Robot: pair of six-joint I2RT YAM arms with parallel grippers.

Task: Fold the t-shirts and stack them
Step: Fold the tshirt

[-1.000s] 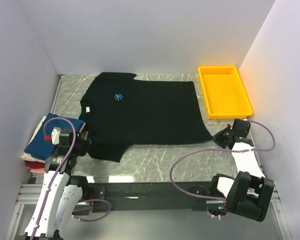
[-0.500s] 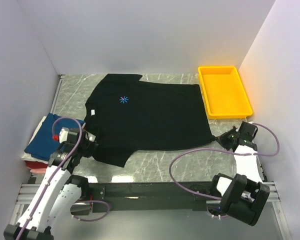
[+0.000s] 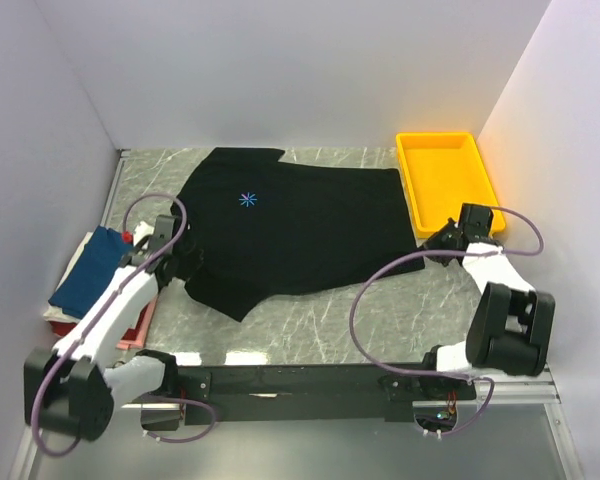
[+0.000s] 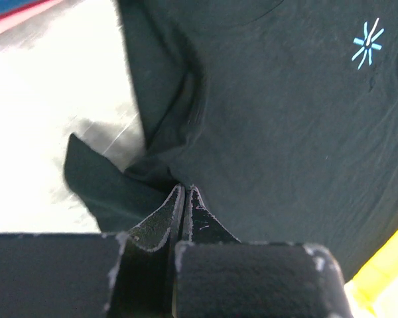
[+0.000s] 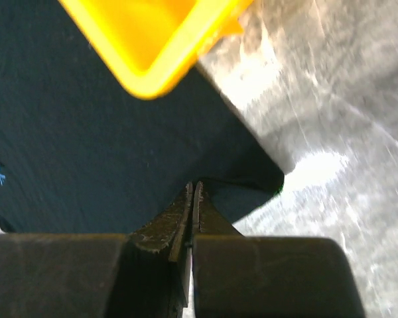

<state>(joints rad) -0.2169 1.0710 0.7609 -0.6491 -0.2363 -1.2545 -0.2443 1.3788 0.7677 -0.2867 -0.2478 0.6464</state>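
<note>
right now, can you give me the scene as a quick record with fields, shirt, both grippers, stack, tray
shirt: black t-shirt spread on the table, blue star print facing up, near-left part bunched
left gripper: left gripper shut, pinching the shirt's near-left edge
right gripper: right gripper shut, pinching the shirt's near-right corner
stack: folded navy-blue t-shirt on top at the table's left edge, pink t-shirt showing beneath
tray: yellow tray far right, beside the shirt, nothing in it
</note>
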